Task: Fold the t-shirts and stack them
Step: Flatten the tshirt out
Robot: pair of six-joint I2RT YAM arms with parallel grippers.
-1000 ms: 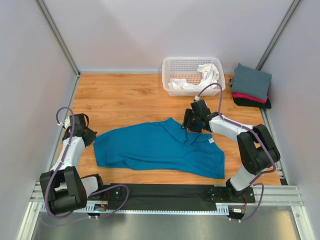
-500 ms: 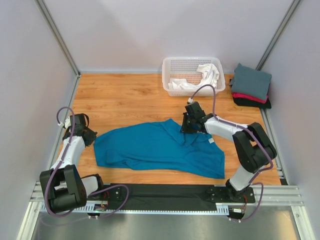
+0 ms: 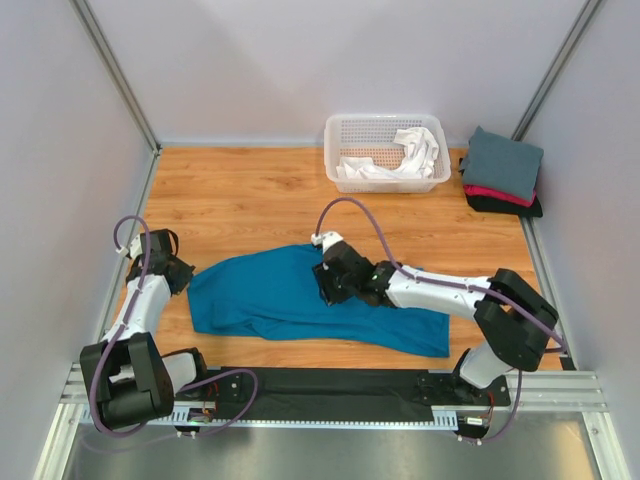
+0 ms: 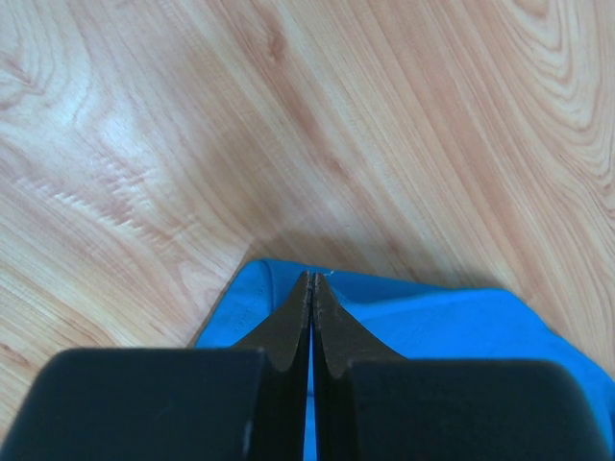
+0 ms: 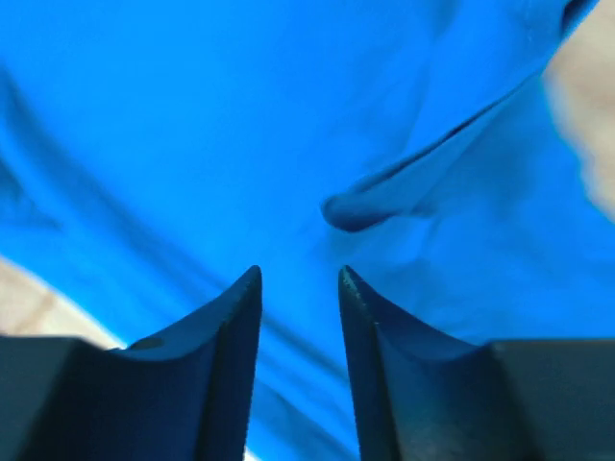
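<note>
The large teal-blue cloth t-shirt (image 3: 250, 295) is lying spread on the wooden table (image 3: 250, 195), its long axis running from one gripper towards the other. The right gripper (image 3: 332, 283) is hovering over the middle, cloth on both sides. Its jaws are slightly parted and gripping nothing, with a raised crease (image 5: 384, 197) just ahead. The left gripper (image 3: 172, 272) is sitting at the shirt's end, jaws pressed together. I cannot tell whether it's pinching cloth.

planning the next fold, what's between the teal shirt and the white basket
Bare wooden tabletop, seen in the top view. Only a purple cable arcs over it near the teal shirt; nothing rests there before the basket.
</note>
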